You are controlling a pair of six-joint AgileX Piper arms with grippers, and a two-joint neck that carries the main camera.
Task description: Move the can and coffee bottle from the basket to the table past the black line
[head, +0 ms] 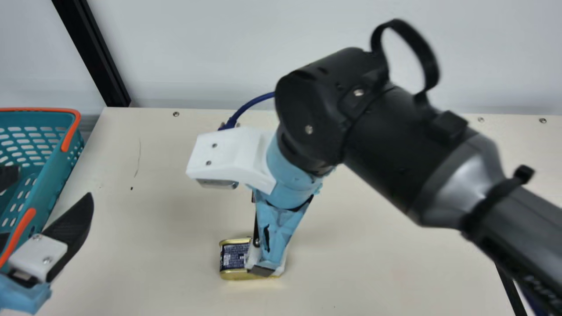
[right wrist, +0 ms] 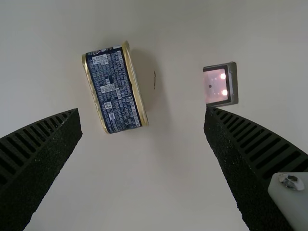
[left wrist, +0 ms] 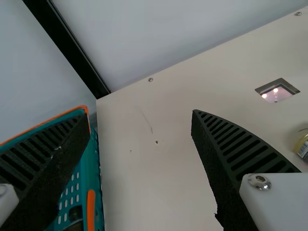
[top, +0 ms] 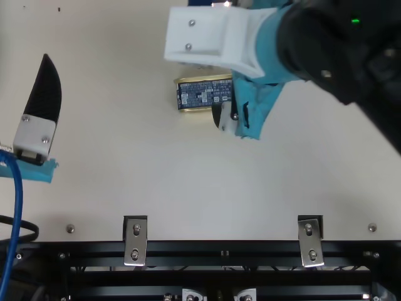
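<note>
The can (head: 234, 256), navy with gold rims, lies on its side on the table by my right gripper (head: 274, 235), which partly covers it. The top view shows the can (top: 203, 93) beside that gripper's dark finger. Seen from the right wrist, my right gripper (right wrist: 142, 109) is open, with the can (right wrist: 113, 89) lying beyond its fingers. My left gripper (head: 52, 182) is open beside the teal basket (head: 44, 184); in the left wrist view, one finger of my left gripper (left wrist: 135, 114) overlaps the basket (left wrist: 90, 168). A dark rounded thing, unclear what, shows inside the basket (left wrist: 75, 212).
A small metal-framed square (right wrist: 220, 84) with pinkish reflections is in the table surface near the can. My right arm crosses above the table's right half. A pale wall and a black post (head: 94, 52) stand behind. Black rails (top: 219, 251) run along one table edge.
</note>
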